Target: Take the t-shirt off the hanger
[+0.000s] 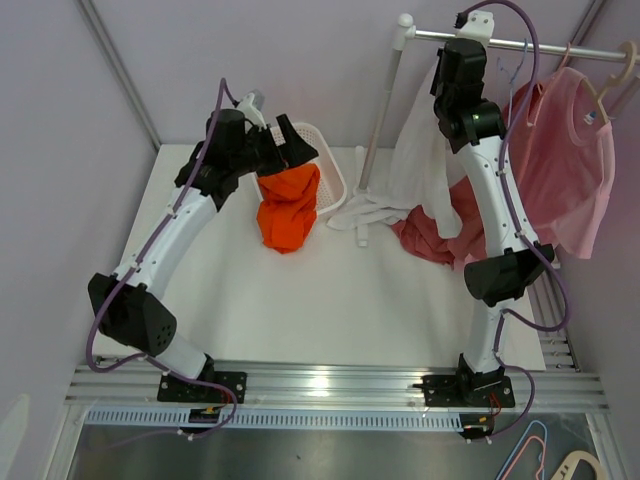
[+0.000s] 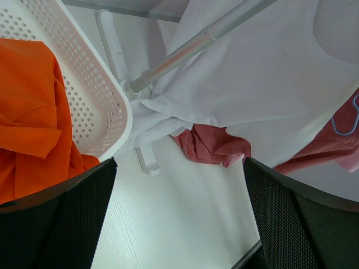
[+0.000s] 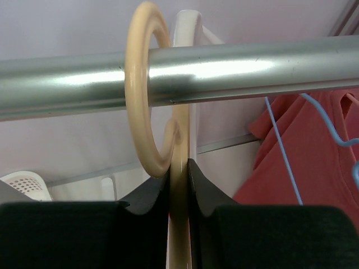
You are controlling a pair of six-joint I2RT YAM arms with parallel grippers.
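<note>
The right fingers (image 3: 207,196) are pressed onto the neck of the cream plastic hanger (image 3: 137,134), just under its hook, which loops over the shiny metal rail (image 3: 252,73) at the far right. The white t-shirt (image 1: 415,160) drapes down from that spot, its hem reaching the counter (image 1: 330,300) beside a crumpled red garment (image 1: 430,240).

The pinch looks narrow and high on a smooth, thin neck. If the arm lifts at an angle, the hanger could twist or slide out of the fingers. A second, white hanger hook (image 3: 188,22) sits touching the cream one, so lifting may drag it along or jam both on the rail. A thin light-blue wire hanger (image 3: 284,151) and the pink t-shirt (image 1: 565,170) hang just to the right, where they could snag on a sideways move.

The left fingers (image 2: 67,224) are spread wide and empty, near the white perforated basket (image 1: 330,170) holding an orange garment (image 1: 288,205), well apart from the shirt. With nothing gripping the cloth, the shirt may simply travel with the hanger, or slip off in a heap and pull on the rail stand.
</note>
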